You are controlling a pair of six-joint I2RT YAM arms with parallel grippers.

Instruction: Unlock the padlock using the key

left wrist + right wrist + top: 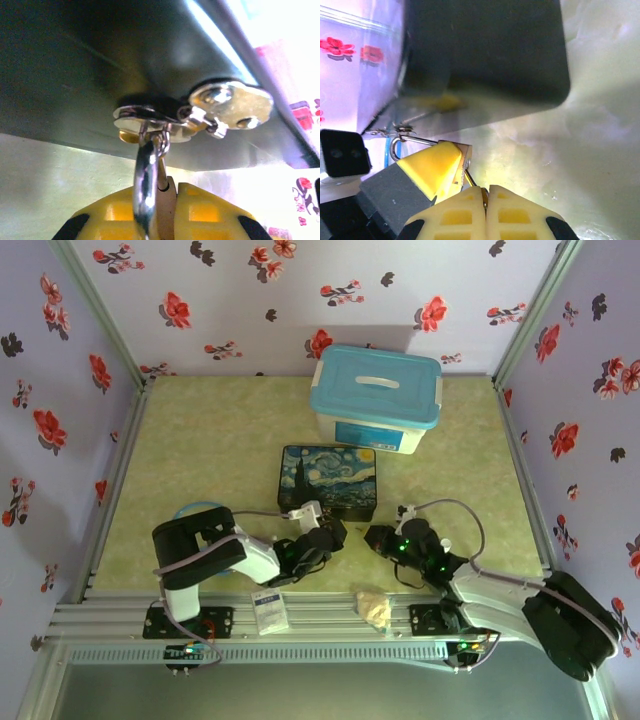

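The brass padlock [168,197] hangs by its silver shackle [146,185] from the clasp [150,114] on the dark tin's front wall. My left gripper [172,194] is shut on the padlock body, one yellow finger on each side. In the right wrist view the padlock [465,156] shows beside the left gripper's yellow finger [430,165]. The thin key [471,179] runs from the padlock's underside into my right gripper [486,192], which is shut on it. From above, the left gripper [335,537] and the right gripper [378,537] meet just in front of the tin.
The painted tin [330,478] lies mid-table, with a white box with a blue lid [375,400] behind it. A white card [268,610] and a crumpled pale lump [375,608] lie on the rail at the near edge. Flowered walls close in three sides.
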